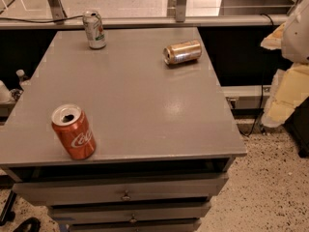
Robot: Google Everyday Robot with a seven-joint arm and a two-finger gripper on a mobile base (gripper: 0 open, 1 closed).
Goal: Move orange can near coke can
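The orange can [182, 52] lies on its side on the far right part of the grey table [145, 105], with its silver end facing left. The coke can [73, 132] stands upright at the table's front left, close to the front edge, its opened top showing. The two cans are far apart, across the table's diagonal. My gripper is in view at the right edge, and nothing touches either can.
A white-green can [94, 29] stands upright at the table's far left. Drawers [125, 195] sit below the tabletop. My white and yellow gripper fills the right edge. A ledge with a cable [145, 21] runs behind the table.
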